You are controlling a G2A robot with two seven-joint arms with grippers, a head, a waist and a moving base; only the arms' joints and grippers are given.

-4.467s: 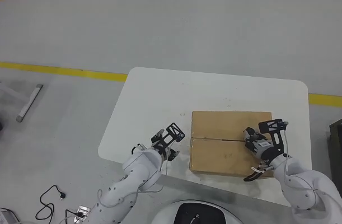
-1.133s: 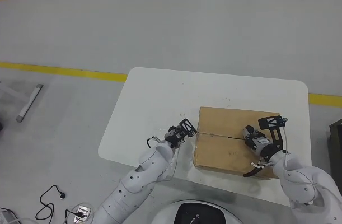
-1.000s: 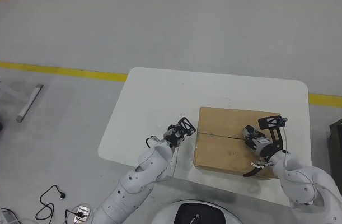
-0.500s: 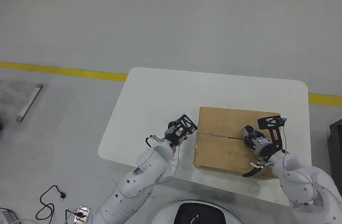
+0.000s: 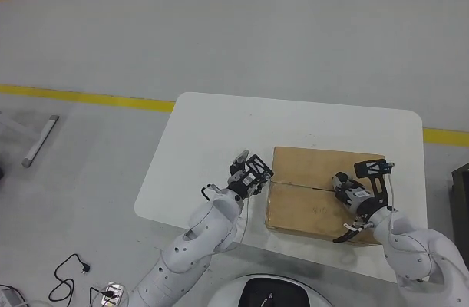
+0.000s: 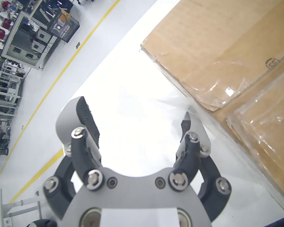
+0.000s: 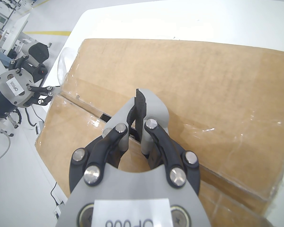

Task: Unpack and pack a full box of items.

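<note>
Top view: the cardboard box (image 5: 311, 165) sits shut on the right half of the white tabletop (image 5: 219, 138), its centre seam running left to right. The left gripper (image 5: 253, 173) hangs just beside the box's left end, level with the seam. The right gripper (image 5: 340, 184) is over the lid towards the right end of that seam.

Left wrist view: the left gripper (image 6: 134, 108) has its fingers spread wide with nothing between them, above bare tabletop (image 6: 132, 76). The box (image 6: 215, 36) lies close by, and clear tape (image 6: 217, 90) wraps over its end. A filmy strip seems to lift off the box corner towards one finger, though I cannot tell whether it touches.

Right wrist view: the right gripper (image 7: 138, 102) has its fingers pressed together, empty, tips aimed at the seam of the box (image 7: 203, 72), where a small dark gap shows between the flaps. At the far end, a loose loop of tape (image 7: 61, 58) stands off the box beside the left gripper (image 7: 49, 93).

My judgement is that the unpacking is at its opening step: the seal is being worked loose, the flaps are not yet raised, and nothing is out. The next move likely calls for closing the left fingers on the loose tape and drawing it along the seam while the box is kept from sliding.
</note>
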